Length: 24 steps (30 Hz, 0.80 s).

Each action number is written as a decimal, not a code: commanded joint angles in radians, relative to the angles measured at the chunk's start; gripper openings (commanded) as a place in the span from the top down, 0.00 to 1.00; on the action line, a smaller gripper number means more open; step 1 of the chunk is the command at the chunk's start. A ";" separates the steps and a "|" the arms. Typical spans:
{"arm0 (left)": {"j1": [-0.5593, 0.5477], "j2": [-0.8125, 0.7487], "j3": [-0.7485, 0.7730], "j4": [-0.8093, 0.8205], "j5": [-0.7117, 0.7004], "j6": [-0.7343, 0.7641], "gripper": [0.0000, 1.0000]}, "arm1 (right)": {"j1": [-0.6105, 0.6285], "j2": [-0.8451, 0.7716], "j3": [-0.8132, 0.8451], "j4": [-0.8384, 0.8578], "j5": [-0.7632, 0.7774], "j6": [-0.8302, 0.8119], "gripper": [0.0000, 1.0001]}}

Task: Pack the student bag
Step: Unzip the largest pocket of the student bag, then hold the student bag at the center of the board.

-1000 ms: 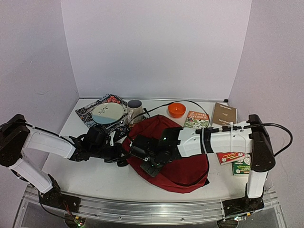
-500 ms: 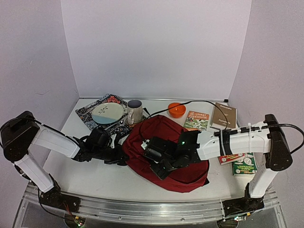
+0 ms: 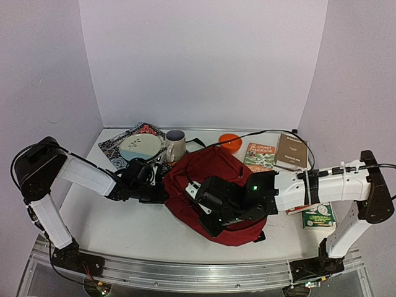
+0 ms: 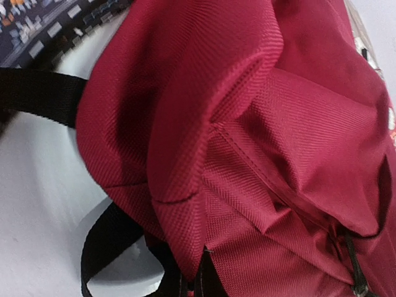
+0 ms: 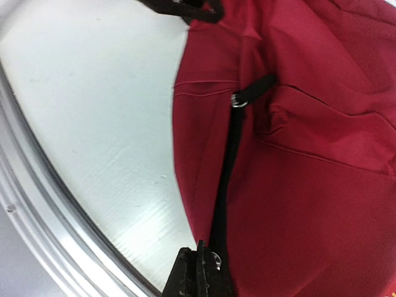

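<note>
**Both hands pinched on the bag, nothing packed yet**

At the left of the overhead view my left hand is closed right down on a fold at the bag's left edge. Over the last second it has slid right, following the cloth. The bag lies slumped in the middle of the counter.

My right hand is nipped shut on a thin black strap that runs up to a small metal ring. That arm has drawn back toward the right edge, and the bag's right edge has shifted slightly left.

I read this as tugging the bag into shape to open it. No lining shows, so it looks closed. The plate, mug, bowl and books all sit outside it.

The cloth is coarse, ribbed dark red weave, soft enough to buckle into ridges. The strap is flat, limp webbing, and the counter is smooth and white.
</note>
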 commanded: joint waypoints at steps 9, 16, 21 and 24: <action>0.017 -0.273 -0.043 -0.088 -0.018 -0.081 0.44 | 0.019 0.197 0.235 0.145 0.124 -0.043 1.00; 0.009 -0.412 -0.159 -0.088 0.123 -0.222 0.32 | 0.019 0.236 0.235 0.238 0.167 -0.016 1.00; -0.016 -0.423 -0.174 -0.071 0.197 -0.285 0.30 | 0.019 0.243 0.210 0.289 0.175 -0.003 1.00; -0.038 -0.403 -0.161 -0.047 0.223 -0.304 0.28 | 0.020 0.238 0.188 0.318 0.174 0.007 1.00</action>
